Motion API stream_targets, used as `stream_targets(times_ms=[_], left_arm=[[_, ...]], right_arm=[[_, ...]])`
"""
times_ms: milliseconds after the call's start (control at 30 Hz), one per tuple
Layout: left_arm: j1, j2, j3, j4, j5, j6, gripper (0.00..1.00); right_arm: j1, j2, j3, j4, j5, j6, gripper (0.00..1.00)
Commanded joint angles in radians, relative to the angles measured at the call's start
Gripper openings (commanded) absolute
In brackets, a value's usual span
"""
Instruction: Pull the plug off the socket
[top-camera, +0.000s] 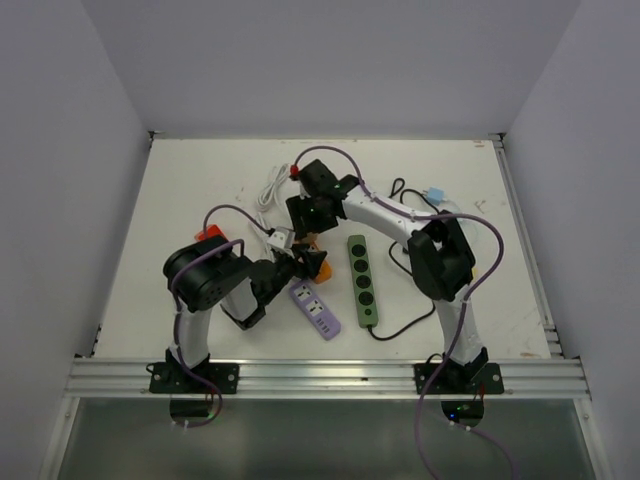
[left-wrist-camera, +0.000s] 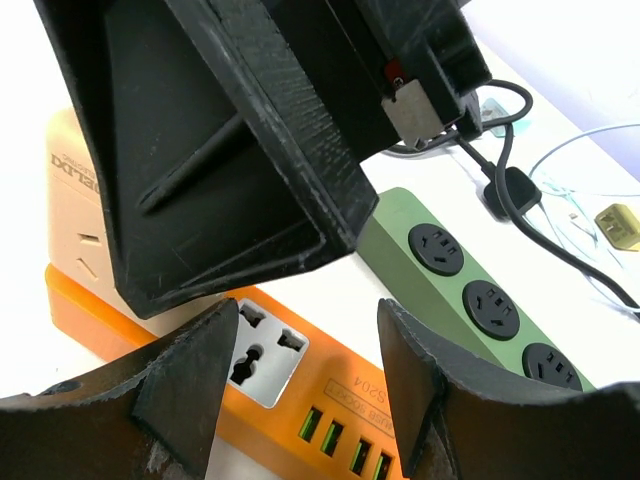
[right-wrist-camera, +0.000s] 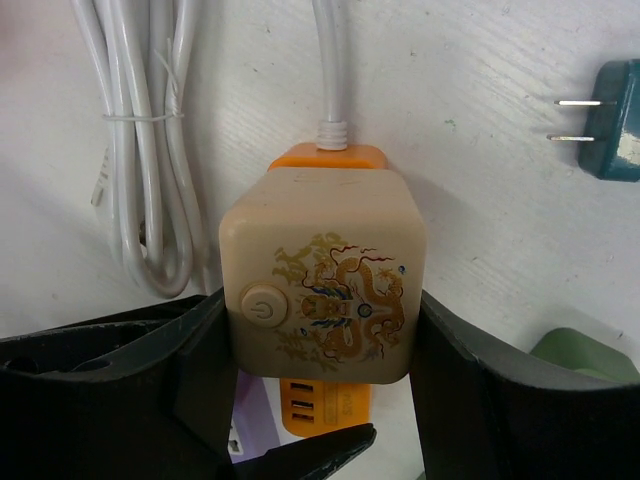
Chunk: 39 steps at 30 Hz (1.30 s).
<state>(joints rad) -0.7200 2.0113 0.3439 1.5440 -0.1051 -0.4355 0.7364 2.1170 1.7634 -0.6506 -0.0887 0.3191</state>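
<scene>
A beige cube plug (right-wrist-camera: 320, 290) with a dragon print and a power button sits on the orange socket strip (right-wrist-camera: 325, 155). My right gripper (right-wrist-camera: 320, 335) is shut on the cube, one finger (right-wrist-camera: 195, 350) on each side. In the left wrist view the cube (left-wrist-camera: 75, 210) rests on the far end of the orange strip (left-wrist-camera: 330, 395). My left gripper (left-wrist-camera: 308, 370) is shut on the strip, with its jaws on either side of it near an empty grey outlet (left-wrist-camera: 262, 350). In the top view both grippers, the right one (top-camera: 302, 222) and the left one (top-camera: 300, 264), meet at the strip (top-camera: 320, 268).
A green power strip (top-camera: 362, 280) lies just right of the orange one, with a black cable (top-camera: 400, 190) behind it. A purple strip (top-camera: 315, 308) lies in front. A coiled white cable (top-camera: 270, 190) and a teal plug (top-camera: 435, 193) lie further back.
</scene>
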Motion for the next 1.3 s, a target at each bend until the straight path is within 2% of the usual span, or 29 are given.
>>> stream_targets(times_ms=[0,167,367,500,567,667,700,833,1033,1267], left_arm=[[0.031,0.300,-0.117,-0.151,-0.033,-0.094,0.66],[0.031,0.302,-0.111,-0.159,-0.030,-0.095,0.66],[0.031,0.300,-0.108,-0.168,-0.027,-0.098,0.66],[0.031,0.303,-0.103,-0.171,-0.027,-0.098,0.66],[0.031,0.305,-0.098,-0.180,-0.028,-0.101,0.66],[0.033,0.303,-0.098,-0.188,-0.027,-0.104,0.66],[0.036,0.303,-0.097,-0.186,-0.024,-0.103,0.66],[0.050,0.310,-0.098,-0.180,-0.012,-0.106,0.66],[0.051,0.314,-0.094,-0.185,-0.008,-0.105,0.66],[0.051,0.314,-0.080,-0.206,-0.007,-0.109,0.66]], right_arm=[[0.032,-0.115,0.019,0.008,-0.307,0.097,0.00],[0.125,-0.037,0.154,-0.144,-0.004,-0.005,0.00],[0.216,0.081,0.268,-0.256,0.177,-0.043,0.00],[0.216,0.069,0.254,-0.265,0.199,-0.060,0.00],[0.196,0.037,0.245,-0.261,0.161,-0.068,0.00],[0.125,-0.017,0.190,-0.206,-0.038,-0.032,0.00],[0.101,-0.056,0.142,-0.154,-0.154,0.000,0.00],[0.017,-0.126,0.045,-0.051,-0.317,0.055,0.00],[0.006,-0.120,0.045,-0.058,-0.292,0.048,0.00],[0.161,-0.039,0.171,-0.211,0.025,-0.028,0.00]])
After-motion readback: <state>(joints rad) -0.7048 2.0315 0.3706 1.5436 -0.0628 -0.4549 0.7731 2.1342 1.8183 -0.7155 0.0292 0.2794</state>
